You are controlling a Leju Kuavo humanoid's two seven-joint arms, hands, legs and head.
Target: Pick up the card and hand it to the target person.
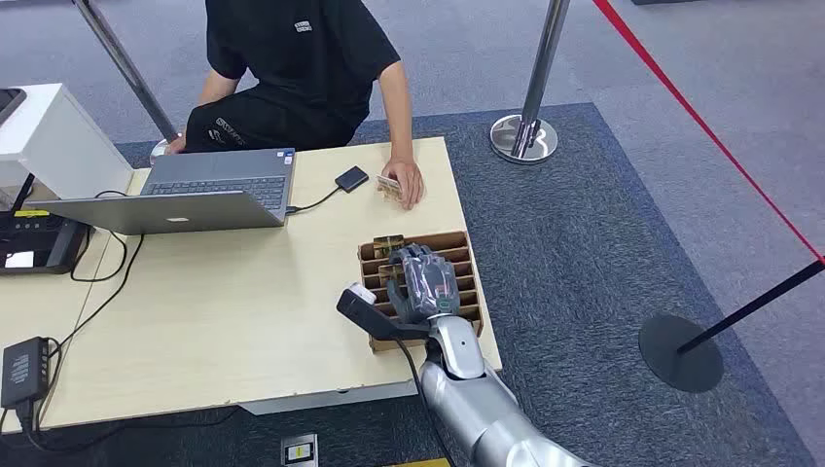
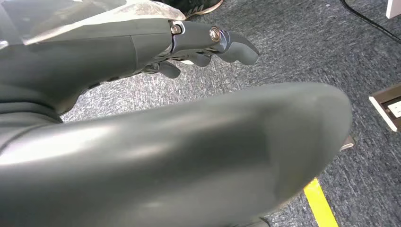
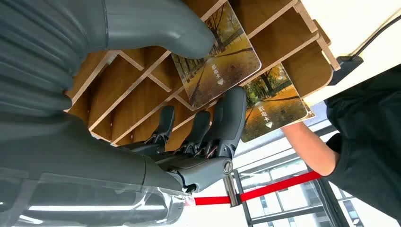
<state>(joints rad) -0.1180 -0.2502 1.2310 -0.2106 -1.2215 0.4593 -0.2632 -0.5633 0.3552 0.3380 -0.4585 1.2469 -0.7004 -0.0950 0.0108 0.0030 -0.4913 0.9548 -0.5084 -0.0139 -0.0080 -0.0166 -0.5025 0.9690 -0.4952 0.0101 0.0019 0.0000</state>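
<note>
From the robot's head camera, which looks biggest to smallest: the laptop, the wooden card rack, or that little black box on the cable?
1. Laptop, clearly largest.
2. Wooden card rack, partly hidden by the right hand.
3. Small black box, smallest.
The rack sits nearer the camera, yet the order holds.

Bright, even light; blurred close foreground

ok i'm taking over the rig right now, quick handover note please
Right hand: over the wooden card rack, thumb and fingers open around a card that sits in its slot.
Left hand: hanging over the carpet, holding nothing.
A second card stands in the next slot.
The person's hand rests on the table beyond the rack.
Done: hand brought to the card.
Left: grip it, lift it out, hand it over.
</note>
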